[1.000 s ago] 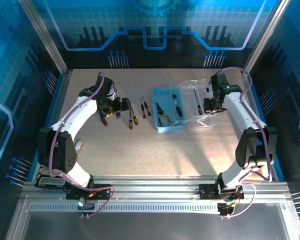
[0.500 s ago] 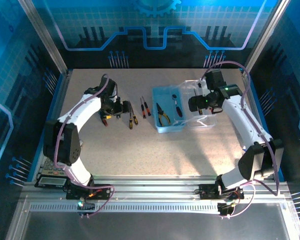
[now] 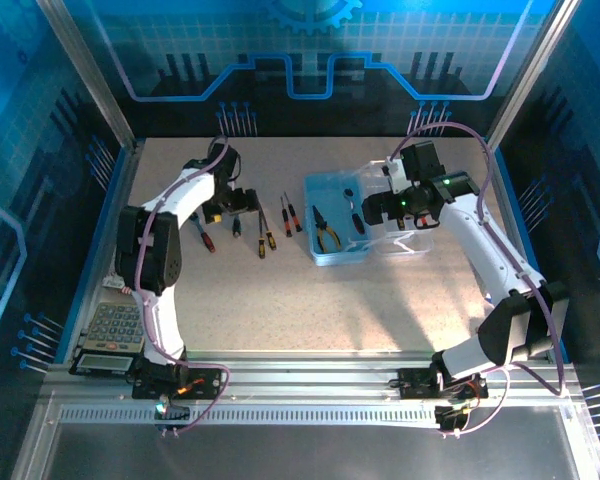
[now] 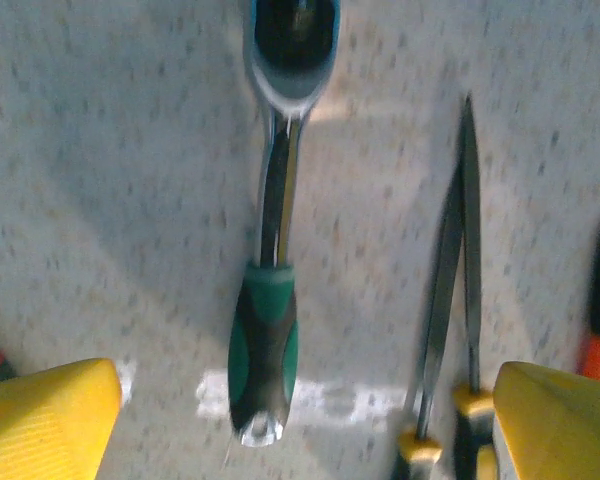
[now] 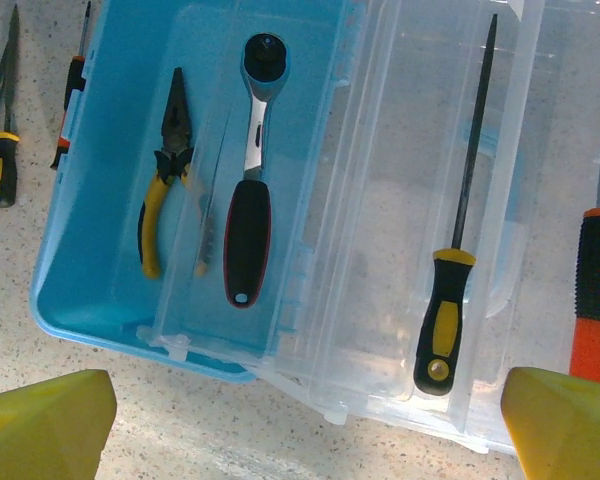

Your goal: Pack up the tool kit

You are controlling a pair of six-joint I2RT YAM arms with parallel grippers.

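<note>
The tool kit's pale-blue box (image 3: 330, 240) lies open, its clear lid (image 3: 405, 240) folded out to the right. Inside the box (image 5: 90, 290) are yellow-handled pliers (image 5: 160, 190) and a black-handled ratchet (image 5: 250, 220). A yellow-and-black screwdriver (image 5: 442, 310) rests in the lid (image 5: 380, 200). My right gripper (image 5: 305, 430) hangs open above the near edge of box and lid, holding nothing. Also open, my left gripper (image 4: 300, 430) hovers over a green-handled ratchet (image 4: 264, 335) that lies on the table between its fingers, untouched.
Loose screwdrivers (image 3: 265, 235) lie on the table between the left gripper (image 3: 240, 200) and the box. An orange-handled screwdriver (image 5: 590, 300) lies in the right part of the lid. A grey calculator (image 3: 115, 335) sits at the near left by the left arm's base.
My right gripper has opened and swung left from the lid's far side to above the box and lid. The left arm has shifted toward the back, its gripper still open.
</note>
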